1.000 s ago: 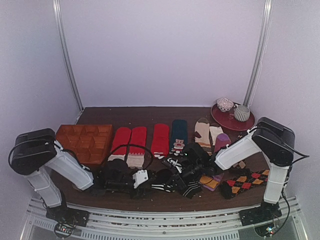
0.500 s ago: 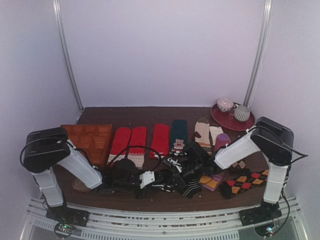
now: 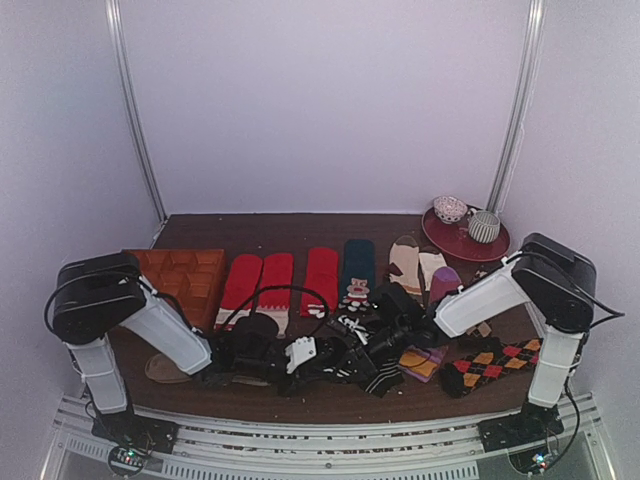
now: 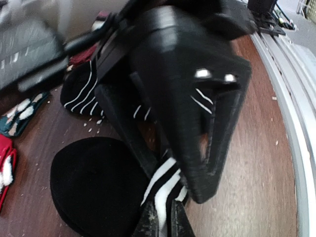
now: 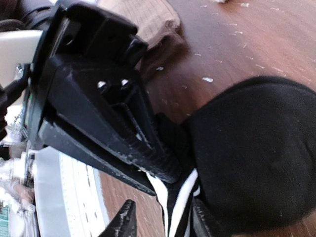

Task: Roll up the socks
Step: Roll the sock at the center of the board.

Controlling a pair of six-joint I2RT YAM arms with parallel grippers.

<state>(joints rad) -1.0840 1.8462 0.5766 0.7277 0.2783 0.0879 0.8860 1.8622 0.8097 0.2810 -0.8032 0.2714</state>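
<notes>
left pincer (image 4: 160,223) shifted right, now pinching black sock (image 4: 94,187) cuff, right pincer (image 5: 164,220) spread, both partly cropped

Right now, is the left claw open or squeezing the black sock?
Shut on the sock: the left gripper pinches its white-banded cuff, jaws together.

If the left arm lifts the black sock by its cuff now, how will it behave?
Probably floppy: the sock lies flat and limp, so the toe would likely hang below the left gripper, which is shut on the striped cuff. It is likely light, being thin fabric, and cloth should not slip much.
</notes>
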